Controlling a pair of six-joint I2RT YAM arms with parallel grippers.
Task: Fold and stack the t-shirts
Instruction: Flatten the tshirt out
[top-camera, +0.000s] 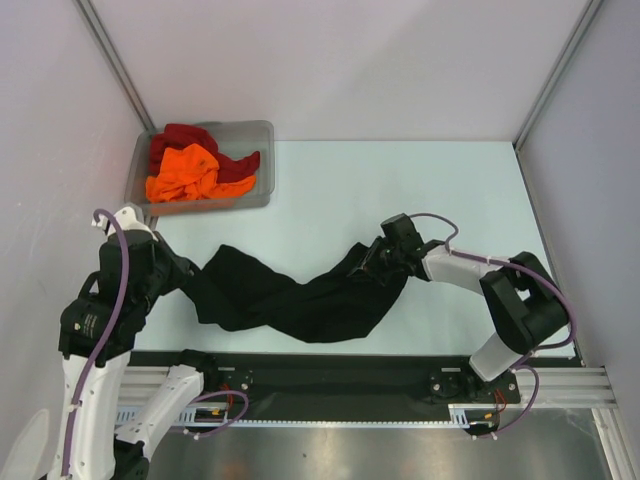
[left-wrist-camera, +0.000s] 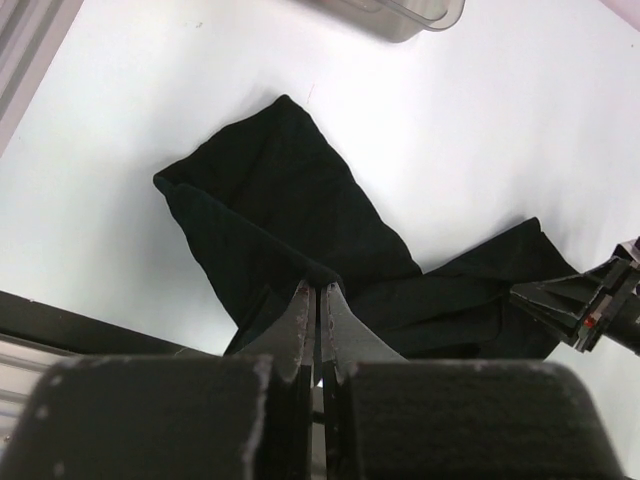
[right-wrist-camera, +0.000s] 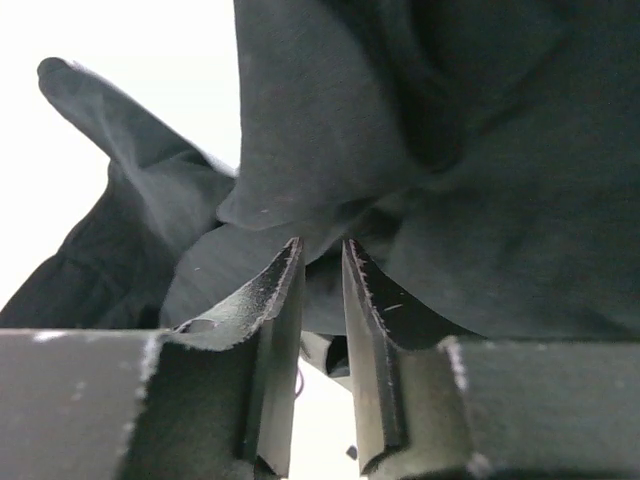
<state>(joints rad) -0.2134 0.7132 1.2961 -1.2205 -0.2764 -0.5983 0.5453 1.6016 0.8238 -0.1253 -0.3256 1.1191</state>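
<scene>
The pale table (top-camera: 400, 190) fills most of your overhead view, with both arms bolted at its near edge. Across the near half of it the black t-shirt (top-camera: 300, 295) lies unfolded and drawn out in a long, rumpled band from left to right, partly twisted along its length, its lower edge close to the table's dark front strip.

Your left arm (top-camera: 110, 300) reaches in from the left and meets the shirt's left end; your right arm (top-camera: 520, 305) bends in from the right and meets the shirt's right end.

In the far left corner sits the clear grey bin (top-camera: 265, 170), well apart from the black shirt. Inside it the orange t-shirt (top-camera: 185, 172) lies crumpled toward the near side, and the dark red t-shirt (top-camera: 185, 135) is bunched behind and beside it.

The left jaws are pressed together, pinching an edge of the black cloth at their tips. The right jaws stand narrow, a slim gap between them, with a bunched fold of the same black cloth just beyond their tips, not yet gripped.
</scene>
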